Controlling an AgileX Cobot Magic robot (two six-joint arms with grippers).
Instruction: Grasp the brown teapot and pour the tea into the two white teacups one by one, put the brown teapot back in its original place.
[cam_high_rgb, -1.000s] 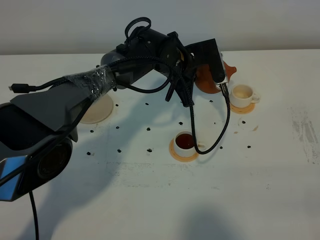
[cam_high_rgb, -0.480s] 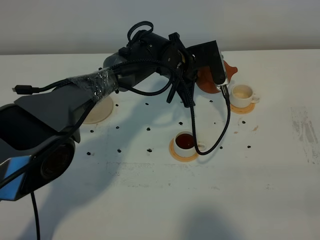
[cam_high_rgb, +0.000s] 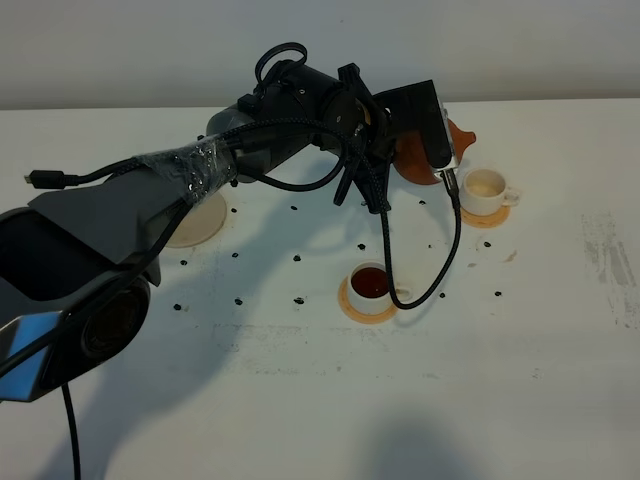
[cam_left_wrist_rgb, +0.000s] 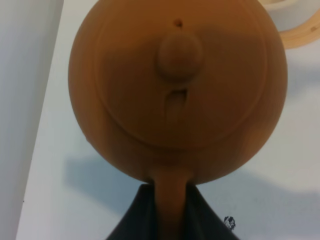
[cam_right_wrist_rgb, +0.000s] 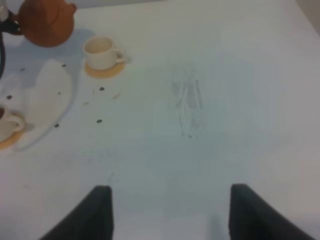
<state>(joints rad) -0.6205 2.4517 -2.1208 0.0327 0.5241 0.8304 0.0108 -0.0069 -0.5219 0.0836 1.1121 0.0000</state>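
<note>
The brown teapot hangs just above the table at the back, its spout toward the far white teacup, whose inside looks pale. My left gripper is shut on the teapot's loop handle, and the lid knob faces the wrist camera. The near white teacup holds reddish-brown tea. The cream plate lies at the left, half hidden by my left arm. In the right wrist view my right gripper stands open over bare table, with the teapot and the far teacup well ahead of it.
Each cup sits on an orange-tan coaster. A black cable droops from my left wrist and loops beside the near cup. Small black specks dot the white table, and a scuffed patch marks its right side.
My left arm has shifted slightly to the right with the teapot in its grip. The cups and the plate have stayed put.
</note>
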